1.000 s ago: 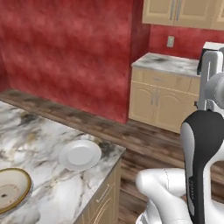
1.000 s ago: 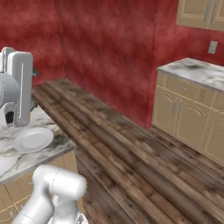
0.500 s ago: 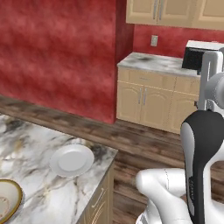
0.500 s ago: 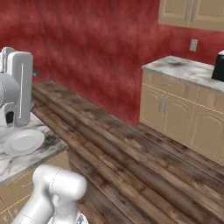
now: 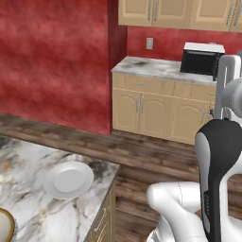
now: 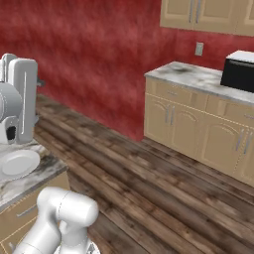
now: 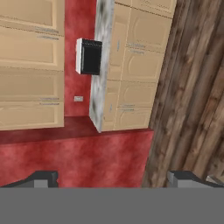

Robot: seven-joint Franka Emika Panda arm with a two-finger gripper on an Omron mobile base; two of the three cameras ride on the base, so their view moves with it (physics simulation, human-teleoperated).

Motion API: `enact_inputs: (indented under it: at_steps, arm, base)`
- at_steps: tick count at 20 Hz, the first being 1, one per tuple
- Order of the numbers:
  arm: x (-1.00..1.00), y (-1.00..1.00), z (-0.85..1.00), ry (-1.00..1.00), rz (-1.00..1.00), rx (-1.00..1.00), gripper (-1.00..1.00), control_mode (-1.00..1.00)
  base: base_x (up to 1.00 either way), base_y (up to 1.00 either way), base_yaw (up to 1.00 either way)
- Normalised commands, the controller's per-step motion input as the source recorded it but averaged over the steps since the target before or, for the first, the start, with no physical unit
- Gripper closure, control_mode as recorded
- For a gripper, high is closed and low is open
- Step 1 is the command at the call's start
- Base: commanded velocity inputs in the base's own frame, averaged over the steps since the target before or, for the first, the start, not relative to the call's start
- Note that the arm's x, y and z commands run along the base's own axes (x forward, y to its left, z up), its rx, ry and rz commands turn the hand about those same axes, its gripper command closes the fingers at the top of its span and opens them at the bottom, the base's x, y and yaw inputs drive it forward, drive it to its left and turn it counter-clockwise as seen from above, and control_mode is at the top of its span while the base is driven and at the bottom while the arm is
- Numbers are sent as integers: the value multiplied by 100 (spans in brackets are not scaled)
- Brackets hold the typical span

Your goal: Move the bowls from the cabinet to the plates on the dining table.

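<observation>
One plate (image 5: 68,180), one bowl (image 5: 4,228), one microwave (image 5: 202,58).

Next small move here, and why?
Probably keep driving toward the wall cabinet. The end effector is open and empty, one plate on the dining table is still bare, and the cabinet doors look shut across the floor.

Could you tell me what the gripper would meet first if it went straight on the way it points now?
Probably the red wall: the open gripper holds nothing and aims at it, beside the counter and below the wall cabinets. Depth is unclear.
</observation>
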Motion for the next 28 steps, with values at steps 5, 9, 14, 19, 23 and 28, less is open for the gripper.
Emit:
enact_inputs:
  at_steps: [5, 9, 14, 19, 23, 28]
  arm:
    - [0, 0, 0, 0, 0, 0, -100, 100]
    - [0, 0, 0, 0, 0, 0, -100, 100]
    - [0, 0, 0, 0, 0, 0, -100, 100]
    - [0, 0, 0, 0, 0, 0, -100, 100]
    - [0, 0, 0, 0, 0, 0, -100, 100]
    - [0, 0, 0, 0, 0, 0, -100, 100]
  base:
    - [-2, -2, -23]
    - [-4, -2, -22]
    - [-5, -2, -23]
    - [-5, -1, -23]
    - [-5, -1, -23]
    - [-3, 0, -23]
